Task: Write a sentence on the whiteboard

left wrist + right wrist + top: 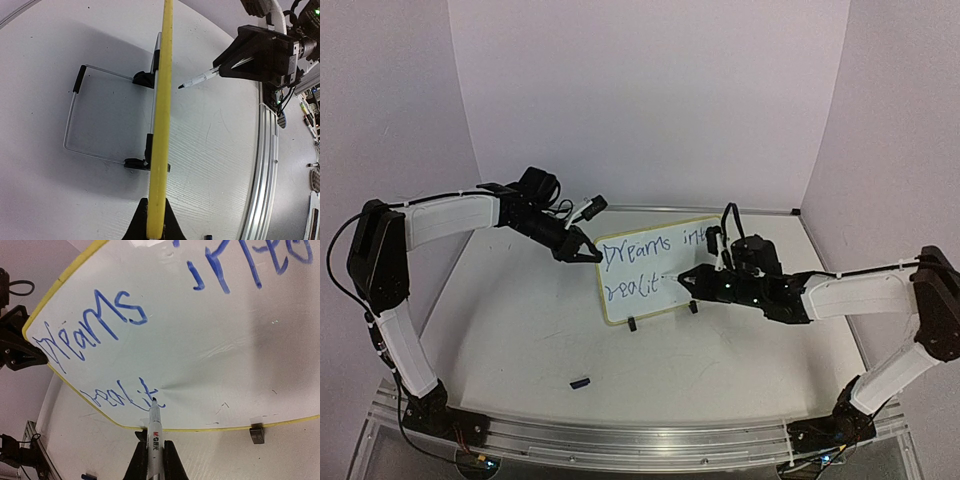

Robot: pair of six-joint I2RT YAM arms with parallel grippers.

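The whiteboard [650,268] stands tilted on the table, yellow-framed, with two black clip feet. The sentence [645,262] in blue reads "Dreams into" above "realit". My left gripper [588,250] is shut on the board's left edge; in the left wrist view the yellow frame [161,125] runs edge-on between my fingers [135,227]. My right gripper [688,280] is shut on a white marker [155,440]. Its tip hovers just off the board near the "t" of "realit" [125,396]. The marker also shows in the left wrist view [200,79].
A dark blue marker cap [581,381] lies on the table in front of the board. The board's wire stand [75,120] spreads behind it. The metal rail [620,440] runs along the near edge. Purple walls close in the back and sides.
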